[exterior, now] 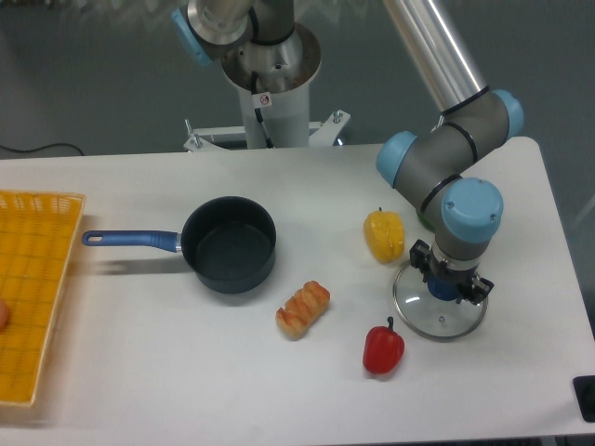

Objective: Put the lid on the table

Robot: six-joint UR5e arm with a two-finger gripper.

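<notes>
White surface [186, 372] carries saucepan [229, 243], lid [439, 311], yellow pepper [384, 235], red pepper [383, 348], pastry [303, 308]. Glass lid lies flat near right edge, apparently resting on surface. End effector [452, 286] sits over lid knob; whether clamped or released, cannot tell. Risk: lifting off while pinching drags lid toward red pepper.

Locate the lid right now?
In the camera view the lid sits at the right of the table, under the gripper, just right of the red pepper and below the yellow pepper.
</notes>
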